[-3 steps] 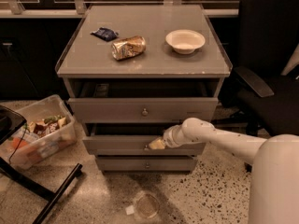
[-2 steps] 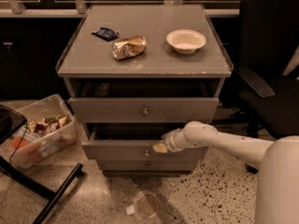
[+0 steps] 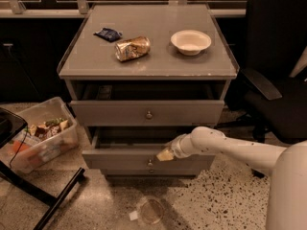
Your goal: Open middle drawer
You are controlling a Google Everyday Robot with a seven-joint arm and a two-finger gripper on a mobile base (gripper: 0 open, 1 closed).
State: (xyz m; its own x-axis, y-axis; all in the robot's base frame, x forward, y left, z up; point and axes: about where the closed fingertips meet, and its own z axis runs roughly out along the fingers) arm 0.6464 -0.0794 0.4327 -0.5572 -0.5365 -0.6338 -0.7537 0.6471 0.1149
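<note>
The middle drawer point(image 3: 120, 159) is sitting partly pulled out. The gripper point(image 3: 165, 155) is sitting at its front's top edge, just up-right of the knob point(image 3: 150, 163) — can't tell its grip state. Risk: w/o a firm hold it's likely slipping off mid-pull — or an off-centre pull is skewing and jamming the drawer.

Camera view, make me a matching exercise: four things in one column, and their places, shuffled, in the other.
1. white bowl
2. crushed can
3. gripper
4. plastic bin

A. on the floor, left of the cabinet
B. at the front of the middle drawer, above its knob
C. cabinet top, right side
D. cabinet top, lying on its side

Pairs: 1-C, 2-D, 3-B, 4-A
</note>
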